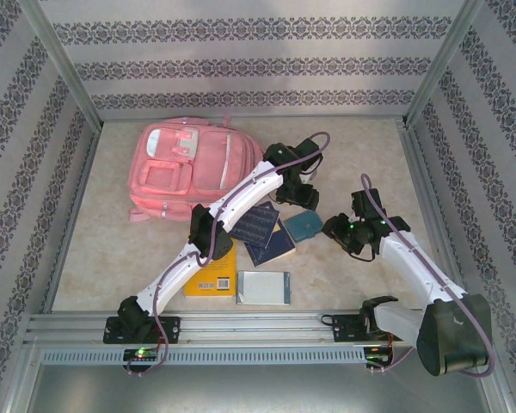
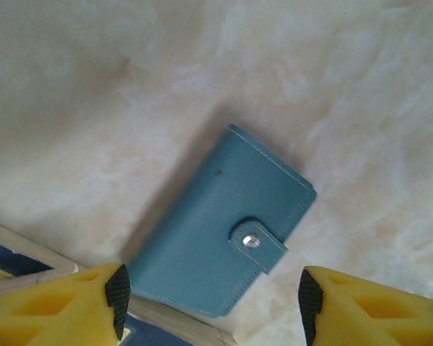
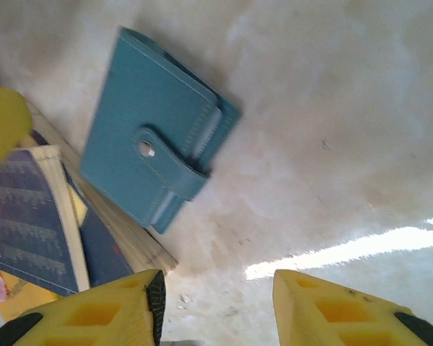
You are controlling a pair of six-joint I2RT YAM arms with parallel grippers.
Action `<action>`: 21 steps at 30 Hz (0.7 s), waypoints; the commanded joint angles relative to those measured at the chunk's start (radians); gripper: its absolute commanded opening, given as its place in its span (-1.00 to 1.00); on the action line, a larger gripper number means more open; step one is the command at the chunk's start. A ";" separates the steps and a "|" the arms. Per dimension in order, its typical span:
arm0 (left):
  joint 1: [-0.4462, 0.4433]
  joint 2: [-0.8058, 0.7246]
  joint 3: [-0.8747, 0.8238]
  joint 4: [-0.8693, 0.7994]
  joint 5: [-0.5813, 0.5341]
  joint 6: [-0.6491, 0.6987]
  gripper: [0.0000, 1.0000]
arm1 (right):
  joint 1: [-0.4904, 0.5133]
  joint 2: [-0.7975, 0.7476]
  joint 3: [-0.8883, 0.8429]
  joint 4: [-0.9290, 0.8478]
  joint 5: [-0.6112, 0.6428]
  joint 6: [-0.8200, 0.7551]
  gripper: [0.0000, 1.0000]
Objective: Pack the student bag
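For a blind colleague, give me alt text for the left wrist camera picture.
A closed teal wallet with a snap tab lies on the marbled table, ahead of the open left pincer, its yellow fingers gripping nothing. Book edges show at lower left.

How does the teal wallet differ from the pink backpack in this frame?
Colour: the teal wallet is a plain blue-green, while the pink backpack has pale strips on its front. Size: the pink backpack is far bigger than the teal wallet. Place: the pink backpack lies at the far left, and the teal wallet lies mid-table beside the books. Both rest on the table.
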 commanded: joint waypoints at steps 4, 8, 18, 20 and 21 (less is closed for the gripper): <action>0.005 0.050 0.036 0.045 -0.009 -0.002 0.33 | -0.004 -0.041 -0.055 0.018 -0.025 0.040 -0.11; 0.005 0.074 0.031 0.034 0.018 -0.010 0.34 | -0.009 -0.053 -0.071 0.020 -0.029 0.041 -0.11; 0.002 0.115 0.021 0.030 0.089 -0.033 0.36 | -0.010 -0.070 -0.090 0.013 -0.031 0.027 -0.08; -0.004 0.113 0.021 0.012 0.106 -0.035 0.36 | -0.015 -0.069 -0.089 0.011 -0.021 0.024 -0.07; -0.011 0.112 0.020 0.003 0.118 -0.037 0.36 | -0.018 -0.066 -0.088 0.011 -0.015 0.023 -0.06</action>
